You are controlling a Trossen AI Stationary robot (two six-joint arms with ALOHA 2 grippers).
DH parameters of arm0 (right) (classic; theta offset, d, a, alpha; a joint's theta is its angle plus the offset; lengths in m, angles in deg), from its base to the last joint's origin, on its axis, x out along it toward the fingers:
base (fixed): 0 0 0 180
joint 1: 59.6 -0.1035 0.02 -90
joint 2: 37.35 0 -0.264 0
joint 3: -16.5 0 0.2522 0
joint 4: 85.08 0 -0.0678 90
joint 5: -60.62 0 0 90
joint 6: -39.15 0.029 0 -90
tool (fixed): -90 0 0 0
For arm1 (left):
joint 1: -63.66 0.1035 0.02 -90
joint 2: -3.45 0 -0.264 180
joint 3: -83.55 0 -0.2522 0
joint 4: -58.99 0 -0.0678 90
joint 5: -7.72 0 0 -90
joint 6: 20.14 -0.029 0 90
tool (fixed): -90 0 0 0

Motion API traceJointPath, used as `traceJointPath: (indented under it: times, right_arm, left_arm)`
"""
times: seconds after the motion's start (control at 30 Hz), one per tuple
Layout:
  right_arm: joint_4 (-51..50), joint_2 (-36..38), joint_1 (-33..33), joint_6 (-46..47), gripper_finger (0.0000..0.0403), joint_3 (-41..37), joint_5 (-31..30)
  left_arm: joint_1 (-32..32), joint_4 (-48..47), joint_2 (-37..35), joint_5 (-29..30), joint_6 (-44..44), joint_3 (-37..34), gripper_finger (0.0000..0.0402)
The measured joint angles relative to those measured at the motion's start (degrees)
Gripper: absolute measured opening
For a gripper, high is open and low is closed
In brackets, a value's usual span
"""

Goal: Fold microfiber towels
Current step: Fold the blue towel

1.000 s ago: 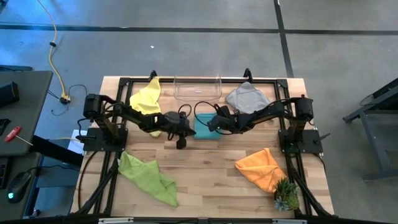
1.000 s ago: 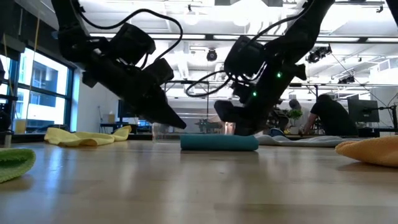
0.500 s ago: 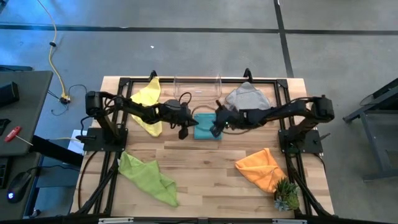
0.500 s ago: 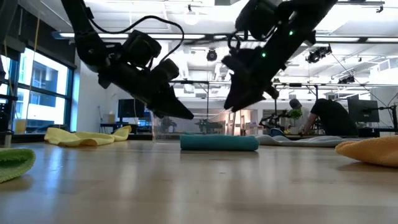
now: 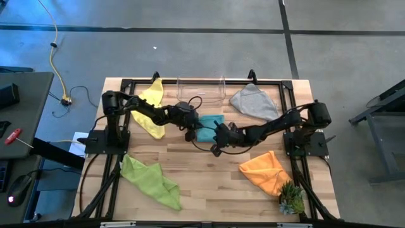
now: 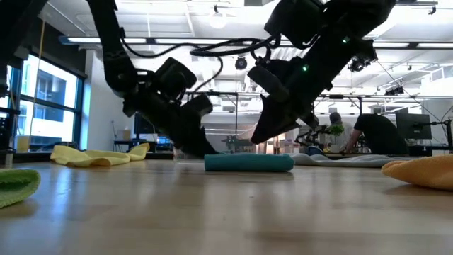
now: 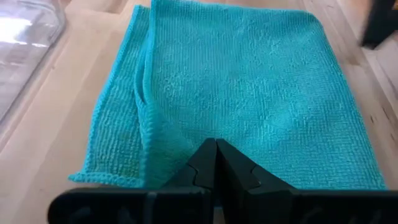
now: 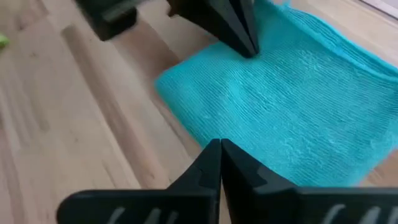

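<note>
Folded teal towel [image 5: 209, 127] lies between both clenched, empty grippers: left gripper [image 5: 190, 135] touching, right gripper [image 5: 217, 140] just near-side.

On the wooden table [image 5: 209, 171] we see a clear plastic bin [image 5: 201, 90] at the far edge, midway along it, and a small green spiky plant [image 5: 292, 199] at the near right corner. A black frame [image 5: 126, 85] runs along the table's edges. We note a dark side desk [image 5: 22, 120] to the left, with a yellow cable [image 5: 56, 44] trailing over the grey floor [image 5: 190, 50]. In the low view, a person [image 6: 379, 131] sits at a monitor [image 6: 413, 126] in the room behind.
</note>
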Motion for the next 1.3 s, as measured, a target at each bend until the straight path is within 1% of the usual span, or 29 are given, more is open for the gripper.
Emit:
traceJointPath:
  times: [0.13, 0.2, 0.33, 0.47, 0.57, 0.63, 0.73, 0.9, 1.07, 1.3]
  right_arm:
    - [12.7, 0.2, 0.3, -1.2, 0.0001, -5.4, 5.6]
    - [18.5, 0.2, 0.9, -0.2, 0.0001, -8.5, 7.1]
    - [23.8, 0.3, 1.1, 1.3, 0.0, -12.8, 7.0]
    - [23.6, 0.3, 1.0, 1.3, 0.0, -13.1, 6.6]
    - [23.0, 0.3, 1.0, 1.3, 0.0, -13.1, 3.5]
    - [21.8, 0.1, 1.1, 1.4, 0.0, -13.1, 2.3]
    - [20.5, -0.6, 1.1, 1.3, 0.0, -13.1, 2.2]
    - [17.9, -1.4, 1.1, 1.3, 0.0, -13.1, 3.6]
    - [14.8, -1.1, 1.5, 1.3, 0.0, -13.0, 3.9]
    - [13.9, -1.0, 4.3, -3.3, 0.0, -13.0, 6.3]
  left_arm:
    - [-0.5, 0.8, 0.8, 0.1, 0.9, -0.4, 0.0]
    - [-1.2, 0.8, 0.8, 0.4, 2.3, -0.6, 0.0]
    - [-2.9, -0.2, -0.2, 0.3, 5.7, -0.7, 0.0]
    - [-3.1, -1.4, -2.7, 0.4, 8.1, -0.8, 0.0]
    - [-1.4, -1.1, -6.2, 1.1, 9.0, -0.7, 0.0]
    - [-0.5, -0.9, -7.8, 1.0, 8.7, -0.6, 0.0]
    - [0.1, -0.4, -8.7, -0.3, 6.9, -0.6, 0.0]
    - [-0.4, -0.5, -5.0, 0.1, 4.7, -0.4, 0.0]
    - [-0.5, -0.6, -1.0, 2.4, 3.6, -0.4, 0.0]
    - [-1.1, -1.5, -0.3, 2.5, 2.8, -0.2, 0.0]
